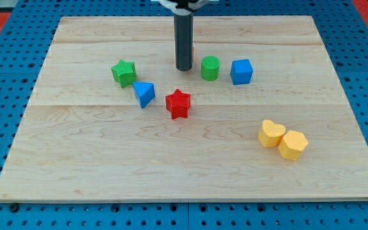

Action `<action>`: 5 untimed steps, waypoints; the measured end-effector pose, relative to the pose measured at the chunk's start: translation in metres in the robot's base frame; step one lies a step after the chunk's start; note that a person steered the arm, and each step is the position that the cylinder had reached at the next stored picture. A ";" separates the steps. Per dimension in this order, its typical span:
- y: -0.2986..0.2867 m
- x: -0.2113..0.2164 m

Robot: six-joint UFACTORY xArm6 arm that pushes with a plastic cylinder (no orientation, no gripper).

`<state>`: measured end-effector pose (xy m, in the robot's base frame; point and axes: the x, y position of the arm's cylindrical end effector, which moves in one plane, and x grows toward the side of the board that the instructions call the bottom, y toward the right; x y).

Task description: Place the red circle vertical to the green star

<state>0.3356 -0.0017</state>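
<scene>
The green star [124,73] lies on the wooden board [107,166] at the upper left of the block group. Only a sliver of the red circle shows behind my tip; the other red block is a red star [178,103] near the board's middle. My tip [184,68] rests on the board above the red star, between the green star to its left and a green circle [210,68] close to its right. It touches neither.
A blue triangle [144,94] lies just below and right of the green star. A blue cube [241,71] sits right of the green circle. A yellow heart [271,133] and a yellow hexagon [292,145] touch at the lower right.
</scene>
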 end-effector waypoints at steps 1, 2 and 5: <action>0.039 -0.022; 0.019 -0.051; -0.071 -0.079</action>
